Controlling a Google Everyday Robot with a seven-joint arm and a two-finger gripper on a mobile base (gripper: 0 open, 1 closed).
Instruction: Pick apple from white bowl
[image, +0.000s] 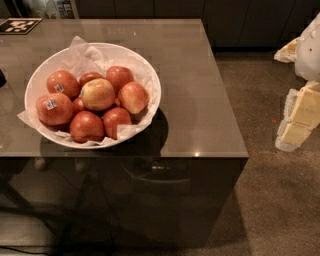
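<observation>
Found, nearest, a dark table (200, 100) with a glossy, glass-smooth top and a straight front edge, mirroring faint lights. Noted on its left half the white bowl (131, 54), round, shallow and smooth-rimmed, lined with crumpled white paper (82, 50) that spilled past the rim. Saw the apple (98, 94) in that bowl, riding on top near the middle of the heap: palest of the lot, yellow-green skin washed with a light red blush, rounded, softly sheened, no sticker in sight. Noted deeper red apples (86, 126) packed around and beneath it, touching it on several sides; spotted small white stickers (50, 104) on two at the left. Picked out the gripper (300, 117) well off to the right, past the table's edge and seen against speckled brown carpet (280, 200), blocky, white and pale yellow, well apart from the bowl; could not tell whether open or closed. Made out, farthest, a black-and-white patterned card (19, 25) at the table's far left corner and flat dark cabinet fronts (240, 20) behind.
</observation>
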